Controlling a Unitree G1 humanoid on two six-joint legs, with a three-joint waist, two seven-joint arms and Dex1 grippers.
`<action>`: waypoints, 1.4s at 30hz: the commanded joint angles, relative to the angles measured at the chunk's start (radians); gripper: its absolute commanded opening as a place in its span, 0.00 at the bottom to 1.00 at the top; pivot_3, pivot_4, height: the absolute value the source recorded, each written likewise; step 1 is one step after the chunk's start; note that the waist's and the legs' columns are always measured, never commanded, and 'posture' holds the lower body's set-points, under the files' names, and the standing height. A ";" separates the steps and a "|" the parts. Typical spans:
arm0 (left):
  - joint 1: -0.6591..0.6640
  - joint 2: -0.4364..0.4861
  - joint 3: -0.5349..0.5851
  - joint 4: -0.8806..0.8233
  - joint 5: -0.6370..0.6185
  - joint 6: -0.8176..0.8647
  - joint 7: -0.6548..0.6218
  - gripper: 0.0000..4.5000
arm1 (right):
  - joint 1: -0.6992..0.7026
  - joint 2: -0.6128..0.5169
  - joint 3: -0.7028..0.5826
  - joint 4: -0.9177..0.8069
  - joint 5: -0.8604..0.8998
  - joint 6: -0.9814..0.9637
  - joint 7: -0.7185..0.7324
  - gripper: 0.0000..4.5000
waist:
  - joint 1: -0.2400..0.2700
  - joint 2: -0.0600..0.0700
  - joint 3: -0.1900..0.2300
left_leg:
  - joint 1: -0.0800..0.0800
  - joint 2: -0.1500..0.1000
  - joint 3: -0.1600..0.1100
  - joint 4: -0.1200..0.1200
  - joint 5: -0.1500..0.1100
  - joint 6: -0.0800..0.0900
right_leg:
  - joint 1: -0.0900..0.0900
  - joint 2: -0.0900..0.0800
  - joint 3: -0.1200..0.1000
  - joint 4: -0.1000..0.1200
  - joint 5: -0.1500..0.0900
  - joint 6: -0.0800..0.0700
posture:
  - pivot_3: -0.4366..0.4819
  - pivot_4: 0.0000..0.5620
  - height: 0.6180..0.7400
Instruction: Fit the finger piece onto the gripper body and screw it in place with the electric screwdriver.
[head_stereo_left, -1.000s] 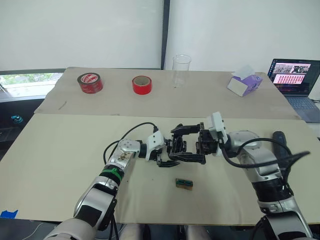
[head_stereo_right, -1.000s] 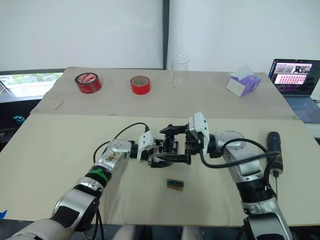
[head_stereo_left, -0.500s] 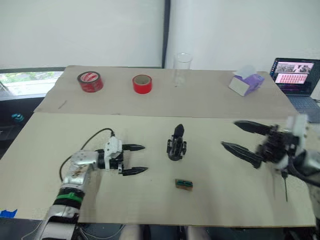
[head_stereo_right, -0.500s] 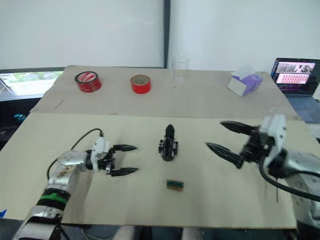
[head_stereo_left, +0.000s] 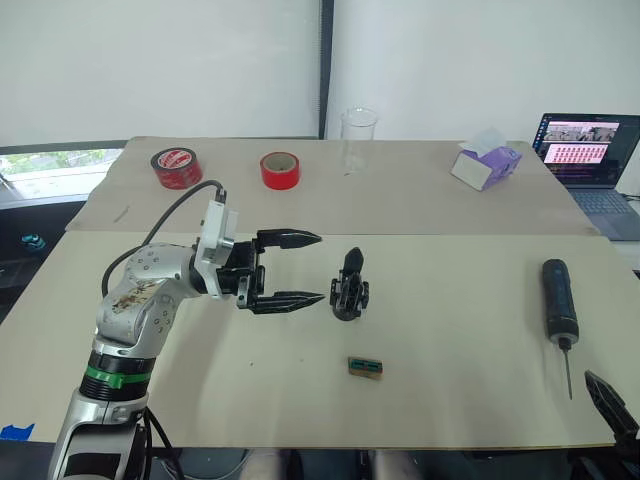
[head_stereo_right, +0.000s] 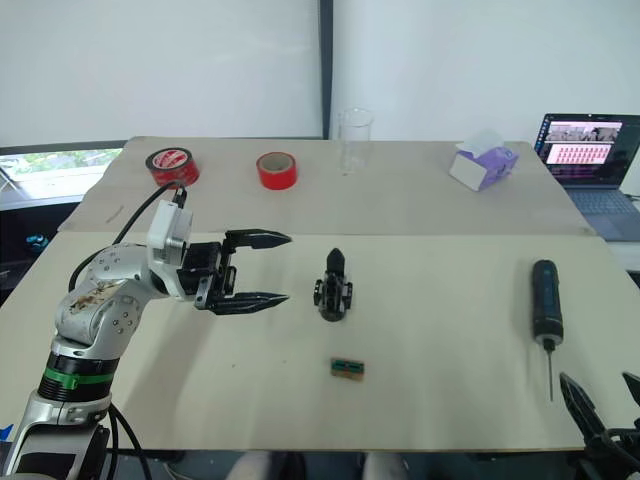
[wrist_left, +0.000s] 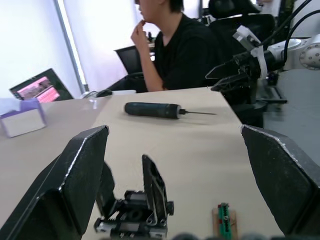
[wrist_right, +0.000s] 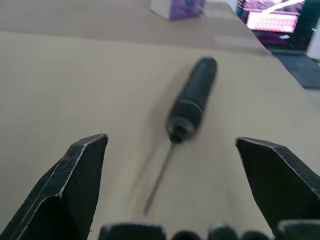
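The bench (head_stereo_left: 450, 330) carries the loose parts. The left gripper (head_stereo_left: 308, 268) hangs above it at nine o'clock of the gripper body (head_stereo_left: 349, 287), fingers spread wide and empty. The right gripper (wrist_right: 170, 200) sits low at the bench's five o'clock corner, also wide and empty, with the electric screwdriver (head_stereo_left: 558, 298) lying just ahead of it, bit toward the near edge. The gripper body stands mid-bench, well apart from the screwdriver. A small green block (head_stereo_left: 366, 367) lies at its five o'clock. I cannot tell where the finger piece is.
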 joint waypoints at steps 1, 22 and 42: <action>-0.025 0.000 0.002 -0.035 -0.015 0.007 0.003 0.99 | -0.044 -0.106 -0.007 -0.074 0.093 0.316 -0.197 1.00 | -0.002 0.000 0.000 | 0.000 0.000 0.000 0.000 0.000 0.000 | 0.000 0.000 0.001 0.000 0.000 0.000 | 0.48 0.27 1.00; 0.065 0.003 -0.049 -0.173 0.008 0.021 0.068 0.99 | -0.952 -0.663 0.598 0.810 -0.093 0.655 -0.230 1.00 | 0.010 -0.004 0.003 | -0.005 -0.006 0.002 0.001 0.002 0.002 | -0.001 0.012 0.025 -0.003 0.004 0.004 | 0.48 0.27 1.00; 0.112 0.042 0.000 -0.168 0.018 -0.008 0.061 1.00 | -0.868 -0.741 0.589 0.358 -0.007 0.665 0.113 0.44 | 0.002 0.002 0.005 | -0.004 -0.002 0.001 0.000 0.007 -0.004 | -0.003 0.017 0.029 0.000 0.002 0.009 | 0.48 0.27 1.00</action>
